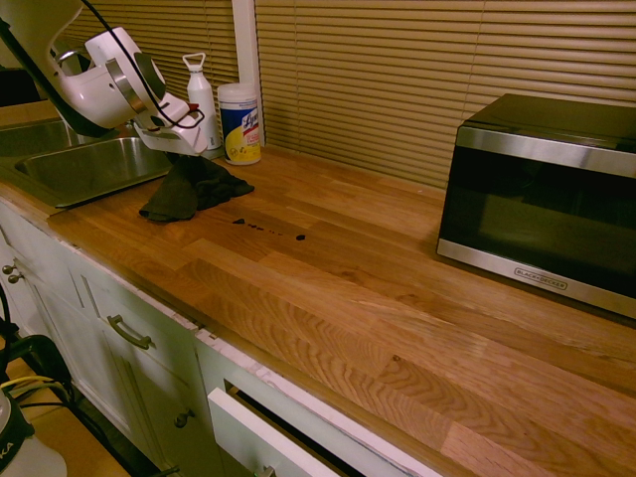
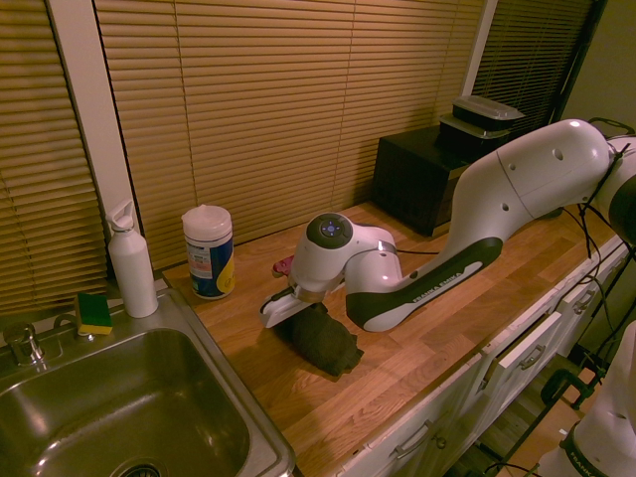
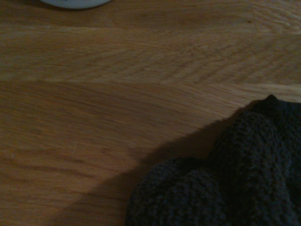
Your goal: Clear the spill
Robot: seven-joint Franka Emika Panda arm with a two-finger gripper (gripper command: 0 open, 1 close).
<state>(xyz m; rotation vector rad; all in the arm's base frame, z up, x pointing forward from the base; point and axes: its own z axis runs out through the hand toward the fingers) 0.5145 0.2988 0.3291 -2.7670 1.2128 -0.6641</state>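
Note:
The spill (image 1: 268, 230) is a short trail of small dark drops on the wooden countertop (image 1: 378, 298), just right of a crumpled dark cloth (image 1: 194, 191). My gripper (image 1: 184, 154) is right down on the top of that cloth, beside the sink. From the other side the gripper (image 2: 303, 316) presses into the cloth (image 2: 328, 343), and the arm hides the spill. The wrist view shows the knitted cloth (image 3: 225, 179) close up on bare wood. The gripper is still mostly open, and closing.
A Lysol wipes tub (image 1: 239, 122) and a white bottle (image 1: 202, 94) stand just behind the cloth by the blinds. The steel sink (image 1: 89, 169) lies to the left, with a sponge (image 2: 94, 313) on its rim. A black microwave (image 1: 542, 199) stands at the far right.

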